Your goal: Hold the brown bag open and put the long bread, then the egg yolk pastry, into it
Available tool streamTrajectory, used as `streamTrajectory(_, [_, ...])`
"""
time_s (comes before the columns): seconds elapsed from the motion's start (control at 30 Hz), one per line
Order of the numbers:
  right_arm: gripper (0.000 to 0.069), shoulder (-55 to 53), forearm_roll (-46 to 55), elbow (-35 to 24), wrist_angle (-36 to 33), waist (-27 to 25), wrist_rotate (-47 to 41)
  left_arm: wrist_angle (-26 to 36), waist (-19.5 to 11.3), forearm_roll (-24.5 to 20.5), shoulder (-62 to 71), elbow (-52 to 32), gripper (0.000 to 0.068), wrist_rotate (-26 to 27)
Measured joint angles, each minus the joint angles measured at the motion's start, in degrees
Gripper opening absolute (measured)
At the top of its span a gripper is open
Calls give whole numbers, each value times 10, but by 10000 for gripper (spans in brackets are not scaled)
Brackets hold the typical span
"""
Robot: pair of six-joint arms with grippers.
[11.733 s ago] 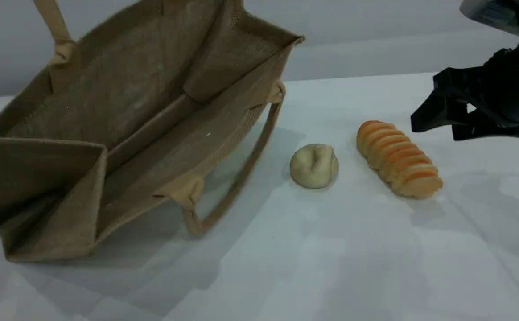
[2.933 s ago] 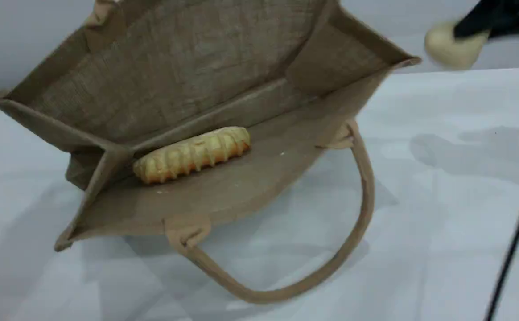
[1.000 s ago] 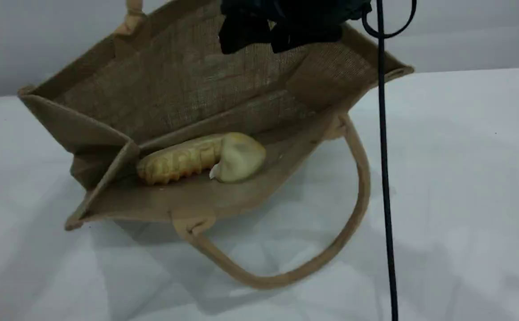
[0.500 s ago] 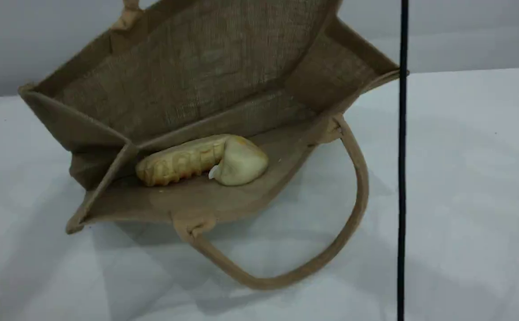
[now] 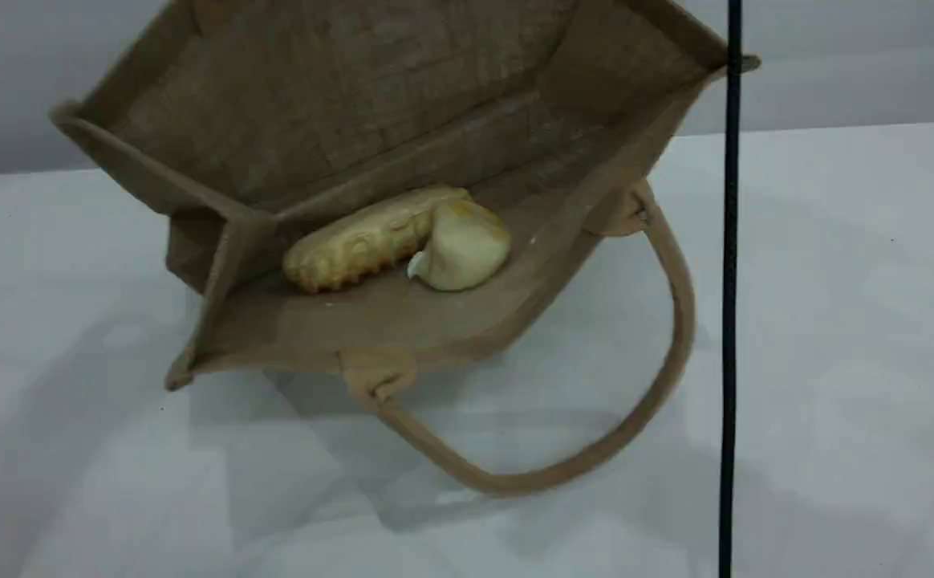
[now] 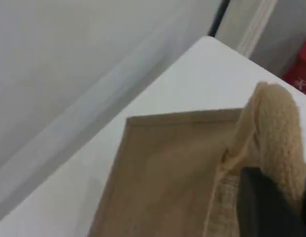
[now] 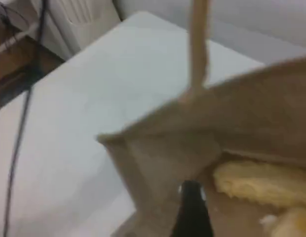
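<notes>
Cutting off at the top edge of the scene view, the brown bag [image 5: 403, 321] is seen only in part: its far rim and upper handle are lost above the frame. That upper handle [image 6: 276, 123] is found at the right of the left wrist view. The left gripper [image 6: 265, 200] is clenched on it there, though only one dark fingertip is visible and the picture is blurred. Of the right gripper [image 7: 191, 213] a single fingertip is shown at the bottom centre of the right wrist view. Its jaws are taken as released, with nothing seen held. A black cable [image 5: 728, 321] is drawn down the right of the scene view, crossing the bag's right corner.

Inside the bag, near centre frame, the long bread [image 5: 363, 241] is laid along the floor fold. The egg yolk pastry [image 5: 467, 245] is pressed against its right end. The lower handle [image 5: 515, 484] is hung in a loop below the mouth, over the table [image 5: 836, 361].

Compared with half a second earlier, the bag has been raised and shifted toward the upper right, its contents carried with it.
</notes>
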State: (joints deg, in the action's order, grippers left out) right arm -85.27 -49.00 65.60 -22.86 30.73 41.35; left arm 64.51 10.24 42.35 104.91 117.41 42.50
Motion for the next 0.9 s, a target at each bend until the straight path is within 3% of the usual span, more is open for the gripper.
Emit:
streamTrajectory(0.13, [479, 0, 31, 0, -5, 0, -23, 17, -22, 7, -1, 6, 83, 1])
streamTrajectory(0.23, [479, 1, 32, 0, -4, 0, -24, 14, -38, 38, -1, 6, 83, 1])
streamTrajectory(0.37, [479, 1, 32, 0, -3, 0, -24, 15, -45, 48, -1, 6, 83, 4])
streamTrajectory(0.63, [479, 18, 31, 0, -22, 0, -23, 17, -34, 50, 9, 3, 83, 5])
streamTrajectory(0.9, [479, 92, 62, 0, -73, 0, -37, 23, 5, 58, 50, 2, 83, 20])
